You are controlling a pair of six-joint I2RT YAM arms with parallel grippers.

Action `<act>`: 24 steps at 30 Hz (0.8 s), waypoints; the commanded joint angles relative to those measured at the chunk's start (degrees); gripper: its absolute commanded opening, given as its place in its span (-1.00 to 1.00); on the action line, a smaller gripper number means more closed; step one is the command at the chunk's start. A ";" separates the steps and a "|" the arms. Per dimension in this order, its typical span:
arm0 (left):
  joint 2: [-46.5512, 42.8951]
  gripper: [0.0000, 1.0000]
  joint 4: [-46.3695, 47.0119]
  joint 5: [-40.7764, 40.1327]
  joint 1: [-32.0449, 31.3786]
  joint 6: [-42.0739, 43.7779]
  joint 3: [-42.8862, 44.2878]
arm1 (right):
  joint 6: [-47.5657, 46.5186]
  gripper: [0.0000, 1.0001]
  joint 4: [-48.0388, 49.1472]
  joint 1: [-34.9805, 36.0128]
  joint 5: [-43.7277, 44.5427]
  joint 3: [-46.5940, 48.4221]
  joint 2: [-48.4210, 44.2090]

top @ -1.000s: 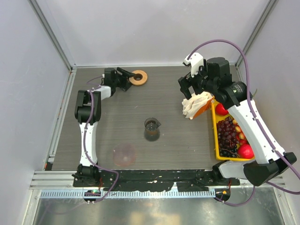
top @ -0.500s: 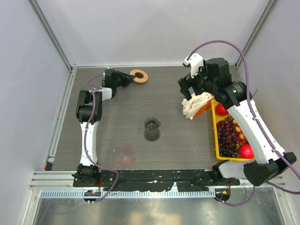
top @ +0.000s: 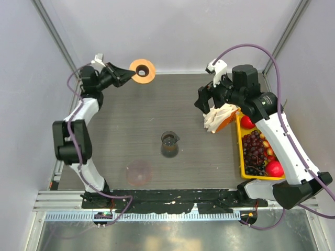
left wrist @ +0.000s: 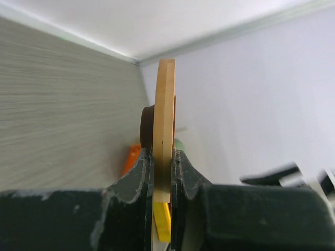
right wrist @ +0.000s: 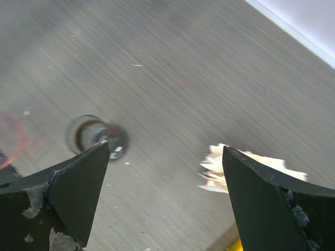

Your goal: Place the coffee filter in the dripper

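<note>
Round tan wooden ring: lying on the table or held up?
Held up. The left gripper is shut on the rim of the round tan wooden ring; from above it shows against the back wall, beyond the grey table.

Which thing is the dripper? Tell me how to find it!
Look to the far left corner of the grey table, where the left arm reaches. There the left gripper pinches the dripper by its edge, up off the table. It is the only round tan wooden ring with a dark middle; the glass jug mid-table is clear.
</note>
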 commanded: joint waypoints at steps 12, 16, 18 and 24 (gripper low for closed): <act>-26.77 -1.00 21.91 30.78 -4.89 -15.67 -31.30 | 8.04 0.91 -2.52 -1.31 -18.61 -7.77 -10.41; -27.65 -1.00 19.29 29.29 -9.37 -14.37 -35.00 | 2.59 0.91 -6.92 -1.31 -18.72 -9.88 -11.29; -28.53 -1.00 6.86 29.19 -10.52 -6.05 -34.22 | 1.10 0.91 -8.15 -1.31 -17.40 -10.67 -11.38; -26.25 -1.00 -1.65 28.84 -11.49 0.23 -35.44 | -1.20 0.91 -9.30 -1.23 -15.19 -11.03 -13.31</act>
